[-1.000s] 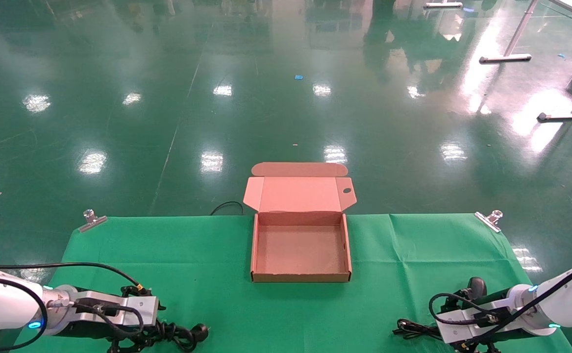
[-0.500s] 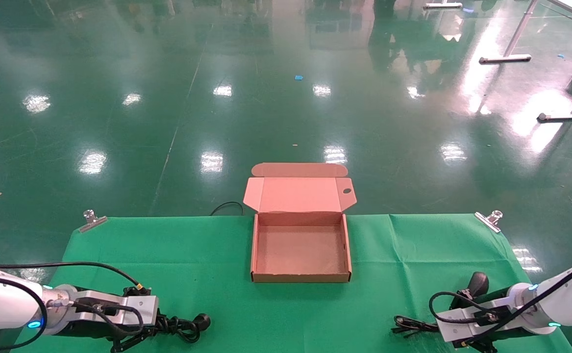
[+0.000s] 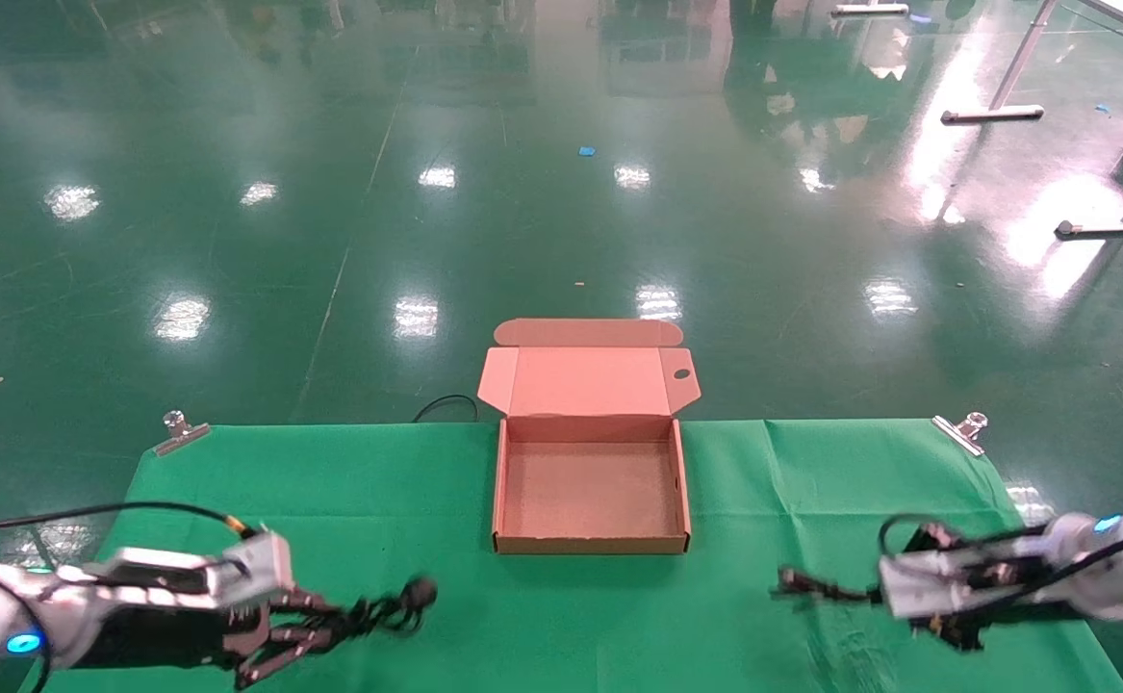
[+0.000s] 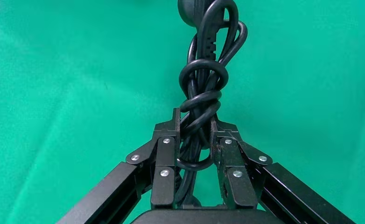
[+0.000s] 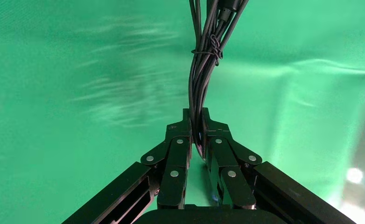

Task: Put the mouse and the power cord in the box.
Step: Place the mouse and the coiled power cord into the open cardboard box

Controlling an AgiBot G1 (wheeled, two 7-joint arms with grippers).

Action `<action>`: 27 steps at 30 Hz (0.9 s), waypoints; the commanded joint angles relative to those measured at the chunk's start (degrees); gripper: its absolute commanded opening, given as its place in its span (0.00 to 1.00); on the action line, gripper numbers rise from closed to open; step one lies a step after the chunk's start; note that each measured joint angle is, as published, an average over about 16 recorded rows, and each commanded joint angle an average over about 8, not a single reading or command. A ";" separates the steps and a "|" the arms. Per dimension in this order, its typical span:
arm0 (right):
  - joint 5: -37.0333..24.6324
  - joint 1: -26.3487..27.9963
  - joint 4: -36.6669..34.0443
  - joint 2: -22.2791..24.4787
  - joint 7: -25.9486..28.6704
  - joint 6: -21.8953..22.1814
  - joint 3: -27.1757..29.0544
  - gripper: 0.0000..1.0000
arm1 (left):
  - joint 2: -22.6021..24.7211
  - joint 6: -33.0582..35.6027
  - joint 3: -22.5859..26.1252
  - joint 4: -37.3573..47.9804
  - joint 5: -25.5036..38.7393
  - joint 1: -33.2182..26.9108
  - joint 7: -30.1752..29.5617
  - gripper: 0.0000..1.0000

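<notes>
Both grippers have lifted since a second ago: left gripper [image 4: 193, 140] clamps the cord [image 4: 204, 93], right gripper [image 5: 197, 135] pinches the mouse's cable [image 5: 201, 70]; dangling loads could snag the box [image 3: 590, 544] rim

Both arms smeared by motion blur in the head view. Left gripper [image 3: 330, 630] and power cord [image 3: 383, 608] just a dark streak there; plug head [image 4: 194, 9] chopped off by the left wrist view's edge. Mouse body nowhere to be made out, only its thin cable [image 5: 204, 70] running out of the right wrist view.
</notes>
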 commanded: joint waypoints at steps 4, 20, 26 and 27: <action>3.62 3.46 1.70 3.18 0.20 -2.60 2.54 0.00 | -2.69 7.65 -4.81 3.59 -6.63 -1.85 -3.98 0.00; 4.59 8.94 9.18 -10.51 6.88 2.44 3.14 0.00 | 3.65 13.33 -14.00 13.60 -18.31 -15.50 -9.17 0.00; 3.96 6.62 7.56 -17.11 7.19 7.26 2.20 0.00 | 4.05 13.14 -15.43 15.56 -20.45 -18.87 -8.15 0.00; 4.15 5.81 7.91 -17.73 7.39 7.80 2.02 0.00 | 3.78 13.24 -15.49 15.70 -20.55 -19.15 -7.98 0.00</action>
